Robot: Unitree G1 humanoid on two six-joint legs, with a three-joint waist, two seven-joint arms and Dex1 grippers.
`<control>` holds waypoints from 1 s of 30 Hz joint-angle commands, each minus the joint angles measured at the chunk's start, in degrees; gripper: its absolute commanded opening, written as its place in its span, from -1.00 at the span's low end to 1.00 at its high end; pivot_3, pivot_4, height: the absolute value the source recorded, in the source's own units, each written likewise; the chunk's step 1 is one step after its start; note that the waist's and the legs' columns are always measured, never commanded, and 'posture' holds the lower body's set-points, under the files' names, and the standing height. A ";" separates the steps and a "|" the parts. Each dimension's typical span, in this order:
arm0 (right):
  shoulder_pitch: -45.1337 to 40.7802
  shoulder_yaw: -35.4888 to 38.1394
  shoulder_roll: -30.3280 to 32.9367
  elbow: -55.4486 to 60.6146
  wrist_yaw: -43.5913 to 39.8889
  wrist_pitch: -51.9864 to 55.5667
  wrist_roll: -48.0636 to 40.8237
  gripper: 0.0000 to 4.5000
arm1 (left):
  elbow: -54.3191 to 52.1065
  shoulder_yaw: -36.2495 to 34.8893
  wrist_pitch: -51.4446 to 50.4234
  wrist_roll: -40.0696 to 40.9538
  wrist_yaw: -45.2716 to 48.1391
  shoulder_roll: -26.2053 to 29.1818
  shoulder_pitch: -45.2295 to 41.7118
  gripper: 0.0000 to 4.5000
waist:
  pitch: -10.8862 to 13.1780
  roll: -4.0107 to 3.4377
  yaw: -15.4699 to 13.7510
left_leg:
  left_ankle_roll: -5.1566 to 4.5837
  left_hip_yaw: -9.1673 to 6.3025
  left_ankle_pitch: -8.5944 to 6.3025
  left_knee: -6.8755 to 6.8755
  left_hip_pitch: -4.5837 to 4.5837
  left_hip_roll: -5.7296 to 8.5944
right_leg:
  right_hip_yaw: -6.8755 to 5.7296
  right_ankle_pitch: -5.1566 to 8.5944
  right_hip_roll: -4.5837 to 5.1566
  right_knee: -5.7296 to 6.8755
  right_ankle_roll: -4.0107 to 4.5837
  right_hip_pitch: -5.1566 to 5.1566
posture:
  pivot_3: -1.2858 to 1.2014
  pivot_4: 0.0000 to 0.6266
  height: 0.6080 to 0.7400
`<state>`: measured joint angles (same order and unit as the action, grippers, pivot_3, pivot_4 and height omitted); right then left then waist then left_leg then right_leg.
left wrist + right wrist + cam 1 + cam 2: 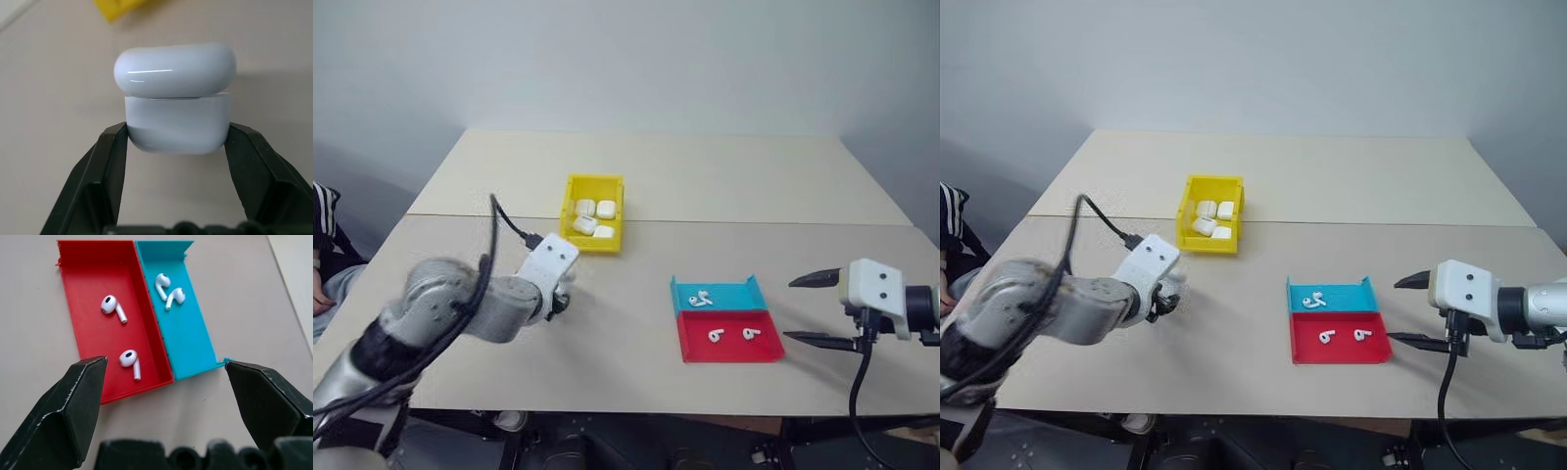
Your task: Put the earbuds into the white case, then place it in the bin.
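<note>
My left gripper [177, 129] is shut on the white case [176, 98], its black fingers [115, 147] pinching the lower half from both sides. The lid sits on top with a thin seam showing. That gripper [560, 294] hangs just above the table, in front of the yellow bin [594, 178], which holds several white cases [592, 217]. Two earbuds [113, 306] lie in the red half of a shallow tray and two more earbuds [168, 289] in its blue half. My right gripper [791, 309] stands open just right of that tray, nothing between its fingers.
The blue-and-red tray [729, 345] sits on the near right part of the beige table [705, 196]. A seam runs across the tabletop under the bin. At the far left edge is a person's sleeve [323, 230]. A black cable [509, 225] loops over my left arm.
</note>
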<state>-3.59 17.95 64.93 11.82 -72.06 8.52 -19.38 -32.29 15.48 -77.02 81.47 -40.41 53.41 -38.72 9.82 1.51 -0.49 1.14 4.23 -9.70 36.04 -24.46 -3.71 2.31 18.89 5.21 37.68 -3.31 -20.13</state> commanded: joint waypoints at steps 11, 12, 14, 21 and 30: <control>-9.58 -5.11 6.62 6.96 -6.83 2.67 -2.85 1.00 | 5.40 2.97 86.66 -63.89 49.90 -11.64 29.88 0.22 | -0.11 -0.13 -0.78 | -0.57 0.32 -0.35 -0.12 0.04 -0.06 | -0.01 -0.05 0.04 -0.36 0.10 0.09 | 0.03 -0.52 1.00; -10.17 -6.17 6.90 7.81 -6.90 2.60 -2.27 1.00 | 8.40 2.74 91.29 -64.03 52.55 -14.67 30.26 0.22 | -0.12 -0.15 -0.67 | -0.64 0.32 -0.40 -0.10 -0.01 -0.09 | 0.00 -0.07 0.04 -0.40 0.10 0.08 | 0.03 -0.52 1.00; -11.71 -8.88 7.55 9.48 -6.22 3.44 -0.37 1.00 | 13.51 2.17 97.88 -63.39 57.32 -19.65 30.74 0.22 | -0.13 -0.18 -0.49 | -0.70 0.35 -0.43 -0.05 -0.14 -0.10 | 0.01 -0.10 0.04 -0.48 0.06 0.01 | 0.03 -0.52 1.00; -17.64 -17.80 9.85 12.89 -6.49 10.31 4.32 1.00 | 20.39 1.29 104.54 -57.17 74.86 -24.32 31.83 0.22 | -0.18 -0.27 0.02 | -0.77 0.42 -0.46 0.05 -0.21 -0.15 | 0.04 -0.12 0.03 -0.47 0.02 -0.07 | 0.03 -0.52 1.00; -26.17 -30.11 8.59 15.85 -7.71 19.57 10.88 0.73 | 19.17 -1.87 103.05 -53.65 85.71 -25.10 35.62 0.22 | -0.23 -0.34 0.26 | -0.86 0.42 -0.52 0.12 -0.20 -0.17 | 0.05 -0.12 0.02 -0.35 0.01 -0.11 | 0.03 -0.52 1.00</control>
<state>-28.64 -11.25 73.49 26.81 -79.52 28.14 -10.71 -11.04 14.51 25.37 27.31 44.40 28.89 -3.34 9.59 1.17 -0.23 0.26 4.66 -10.23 36.18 -24.66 -3.88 2.36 18.77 5.23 37.34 -3.30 -20.24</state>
